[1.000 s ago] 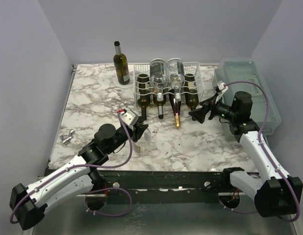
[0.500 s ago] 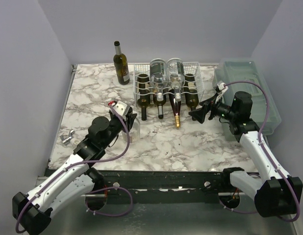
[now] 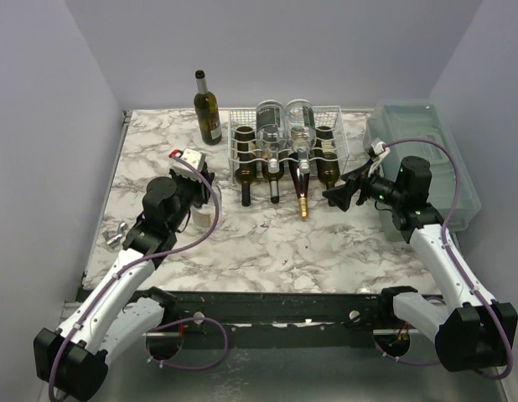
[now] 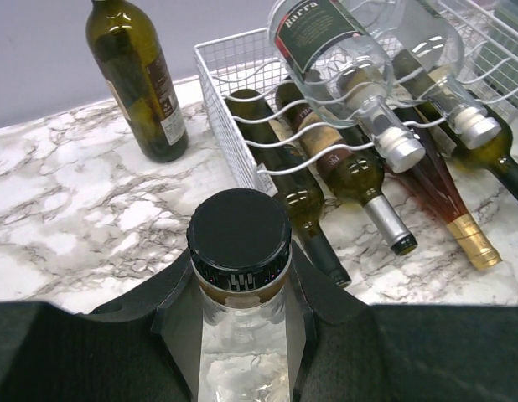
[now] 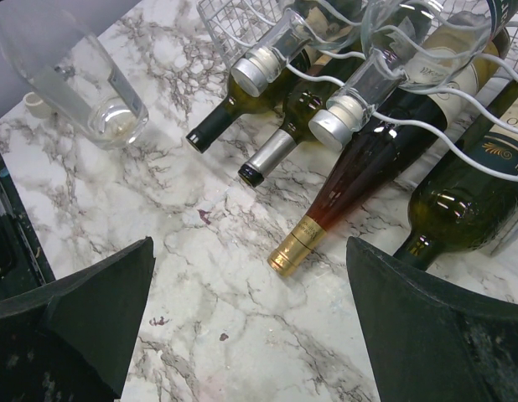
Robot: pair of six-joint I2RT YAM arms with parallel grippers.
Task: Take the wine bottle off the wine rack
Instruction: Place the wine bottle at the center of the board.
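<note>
Wine bottle (image 4: pixel 240 230), clear and black-capped, is upright just left of the wine rack (image 4: pixel 219 100), its neck clamped by the left gripper (image 4: pixel 240 289), probably for a steady set-down, while the right gripper (image 5: pixel 251 255) hangs wide open at the rack's front.

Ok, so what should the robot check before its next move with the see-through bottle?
1. Left tool shut on the clear bottle, gripping its neck: ok.
2. Clear bottle out of the wine rack: ok.
3. Bottle's bottom resting on the table: cannot tell.
4. Standing dark green bottle apart from the held one: ok.
5. Right tool open, holding nothing: ok.
</note>
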